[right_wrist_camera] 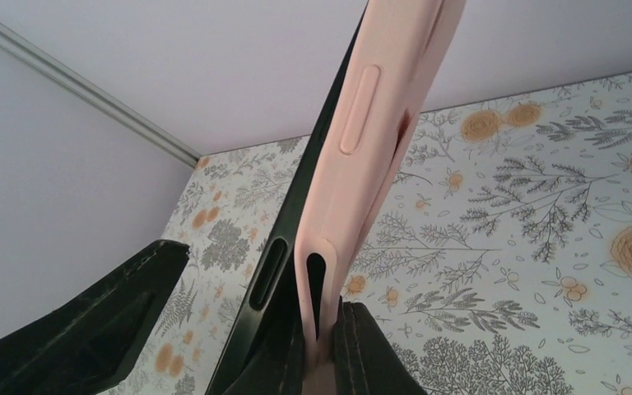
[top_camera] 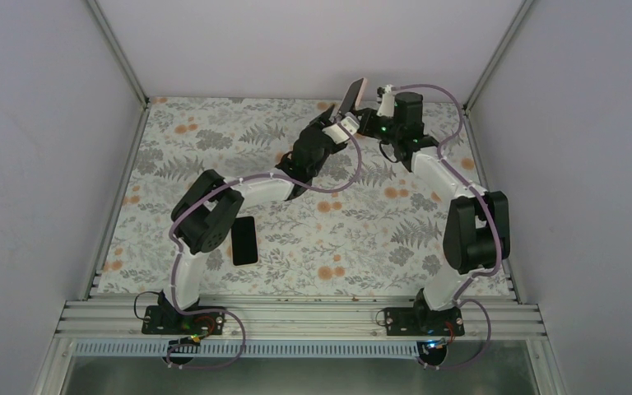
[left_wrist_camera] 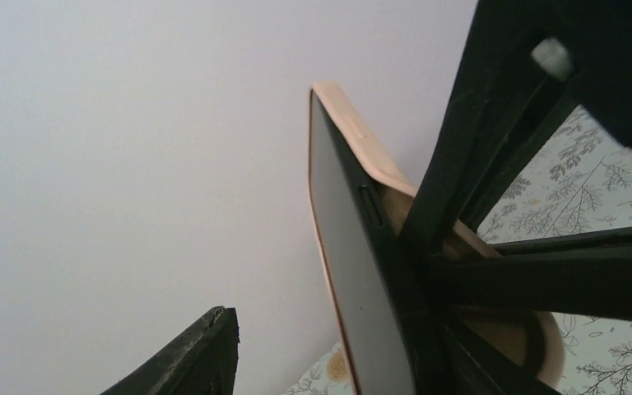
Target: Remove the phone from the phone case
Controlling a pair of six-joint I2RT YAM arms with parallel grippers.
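The pink phone case (top_camera: 354, 95) with the dark phone in it is held up in the air at the back middle, between both grippers. In the right wrist view the phone's black edge (right_wrist_camera: 292, 222) has parted from the pink case (right_wrist_camera: 378, 123) at the lower end. A black finger sits in that gap, and the case wall is squeezed against my right gripper's finger (right_wrist_camera: 370, 354). My right gripper (right_wrist_camera: 263, 284) (top_camera: 366, 122) is nearly closed, on the case wall. My left gripper (left_wrist_camera: 329, 329) (top_camera: 339, 123) is open; one finger (left_wrist_camera: 189, 358) stands clear of the screen (left_wrist_camera: 350, 271).
A flat black phone-like slab (top_camera: 244, 240) lies on the flowered tablecloth (top_camera: 362, 239) near the left arm's elbow. White walls with metal corner posts (top_camera: 119, 53) close in the table on three sides. A metal rail (top_camera: 296, 317) runs along the near edge.
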